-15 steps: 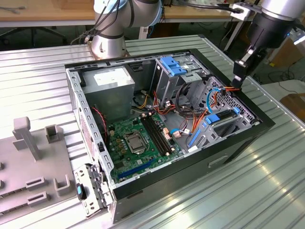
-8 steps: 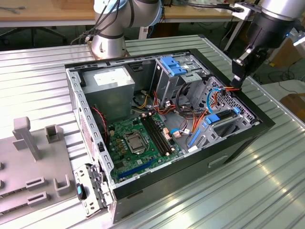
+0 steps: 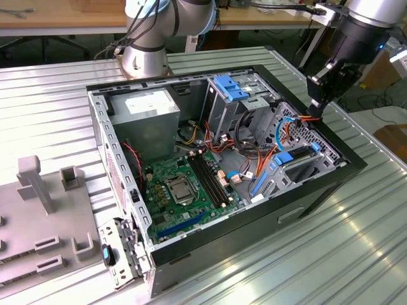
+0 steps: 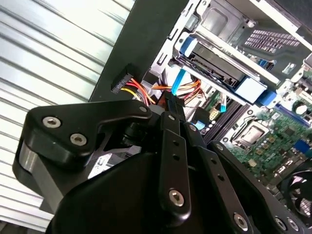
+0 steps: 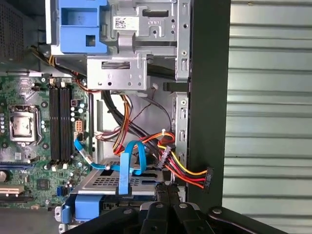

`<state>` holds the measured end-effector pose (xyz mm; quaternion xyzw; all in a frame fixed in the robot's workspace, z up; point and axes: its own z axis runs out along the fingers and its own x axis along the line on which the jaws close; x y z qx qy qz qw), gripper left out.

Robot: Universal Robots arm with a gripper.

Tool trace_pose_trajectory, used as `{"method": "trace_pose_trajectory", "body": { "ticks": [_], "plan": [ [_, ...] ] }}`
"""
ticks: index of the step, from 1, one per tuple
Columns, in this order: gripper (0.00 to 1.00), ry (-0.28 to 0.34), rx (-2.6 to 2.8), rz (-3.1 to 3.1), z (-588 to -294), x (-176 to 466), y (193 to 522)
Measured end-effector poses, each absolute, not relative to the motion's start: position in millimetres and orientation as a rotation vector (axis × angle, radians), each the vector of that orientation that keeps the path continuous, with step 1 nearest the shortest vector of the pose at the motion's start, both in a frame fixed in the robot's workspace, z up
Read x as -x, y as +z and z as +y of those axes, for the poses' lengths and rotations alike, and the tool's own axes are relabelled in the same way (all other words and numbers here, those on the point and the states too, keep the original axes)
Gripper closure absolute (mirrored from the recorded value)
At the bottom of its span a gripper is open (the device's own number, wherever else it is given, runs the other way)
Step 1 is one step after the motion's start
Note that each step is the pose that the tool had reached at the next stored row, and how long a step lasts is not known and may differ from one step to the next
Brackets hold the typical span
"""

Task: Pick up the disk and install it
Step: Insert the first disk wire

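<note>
— Black gripper [image 4: 169,97] sits right up close in both wrist views. Are its fingers wide apart?

— No. They are pressed close together, and I see nothing held between them.

— Where is it?

— It hangs over one edge of the open computer case [image 3: 305,198], just above a bunch of orange and red wires [image 4: 141,90].

— And the disk?

— The disk [image 3: 299,167] lies flat inside the case, close to that same edge. It has bright blue rails along its sides. The gripper is near it but not touching it.

— What else is in there?

— A thin blue cable [image 5: 126,165] loops just above the disk. A green board [image 3: 184,184] lies on the case floor. The case rests on a silver table [image 3: 356,254] with ridges.
</note>
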<state>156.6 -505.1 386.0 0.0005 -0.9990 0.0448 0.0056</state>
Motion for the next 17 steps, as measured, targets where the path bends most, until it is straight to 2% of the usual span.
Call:
{"method": "trace_pose_trajectory", "body": {
  "ticks": [6,8,10,12,13,14,17],
  "plan": [
    [0.89,0.143,0.148,-3.120,-500,-174,383],
    [0.76,0.147,0.187,-3.117,-498,-177,383],
    [0.75,0.148,0.234,-3.112,-497,-181,383],
    [0.62,0.147,0.274,-3.108,-496,-183,382],
    [0.62,0.147,0.293,-3.105,-496,-184,382],
    [0.55,0.147,0.316,-3.103,-495,-184,382],
    [0.55,0.145,0.370,-3.104,-495,-185,381]
  ]
}}
